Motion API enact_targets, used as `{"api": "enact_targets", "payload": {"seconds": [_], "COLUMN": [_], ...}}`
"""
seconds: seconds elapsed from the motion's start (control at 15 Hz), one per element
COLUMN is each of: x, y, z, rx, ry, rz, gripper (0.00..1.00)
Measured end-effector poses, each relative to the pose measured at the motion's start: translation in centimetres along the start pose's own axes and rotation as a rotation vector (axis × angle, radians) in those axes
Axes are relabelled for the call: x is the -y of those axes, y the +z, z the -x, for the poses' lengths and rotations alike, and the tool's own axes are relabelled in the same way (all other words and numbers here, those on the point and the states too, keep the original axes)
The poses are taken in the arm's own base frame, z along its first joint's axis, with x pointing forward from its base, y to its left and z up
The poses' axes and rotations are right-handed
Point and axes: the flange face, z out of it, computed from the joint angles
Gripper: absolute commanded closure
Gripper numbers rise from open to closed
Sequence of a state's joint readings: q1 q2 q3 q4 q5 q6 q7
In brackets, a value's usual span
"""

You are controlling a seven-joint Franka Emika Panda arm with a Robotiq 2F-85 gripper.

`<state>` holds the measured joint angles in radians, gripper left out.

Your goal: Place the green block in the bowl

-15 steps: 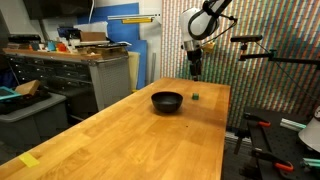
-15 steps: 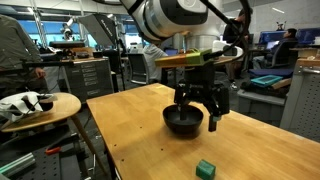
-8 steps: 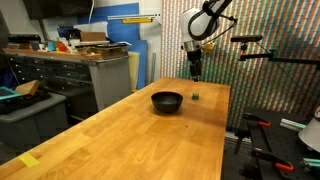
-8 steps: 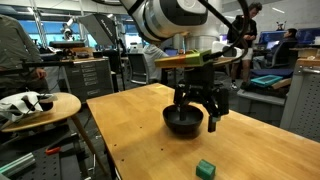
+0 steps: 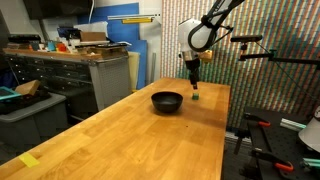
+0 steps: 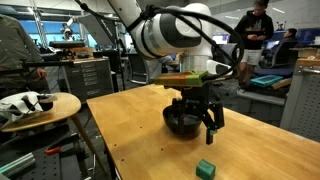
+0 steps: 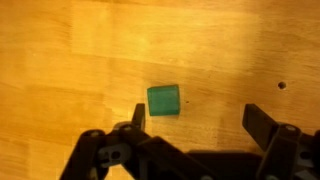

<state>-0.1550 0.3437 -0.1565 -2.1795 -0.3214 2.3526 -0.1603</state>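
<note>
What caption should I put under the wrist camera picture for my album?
Open gripper above a small green cube lying on the wooden table.

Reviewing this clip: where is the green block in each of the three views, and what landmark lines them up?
Exterior view: green block at the table's far end, just right of the bowl.
Exterior view: block near the bottom edge, closer to the camera than the bowl.
Wrist view: block mid-picture, just ahead of the open gripper.
Shared landmark: the bowl, in both exterior views; the wrist view lacks it.
</note>
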Motion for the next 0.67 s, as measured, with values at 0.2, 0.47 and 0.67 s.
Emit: {"api": "enact_targets", "payload": {"seconds": [0.2,0.47,0.67], "x": [0.4,-0.2,-1.3], "y": [1.9,3.7,4.7], "z": [-0.5,-1.2,-2.0], "rx": [0.020,0.044,0.048], "ry": [-0.016,-0.020,-0.010], "rz": [0.000,-0.003,-0.007], "gripper": [0.00,0.00,0.00]}}
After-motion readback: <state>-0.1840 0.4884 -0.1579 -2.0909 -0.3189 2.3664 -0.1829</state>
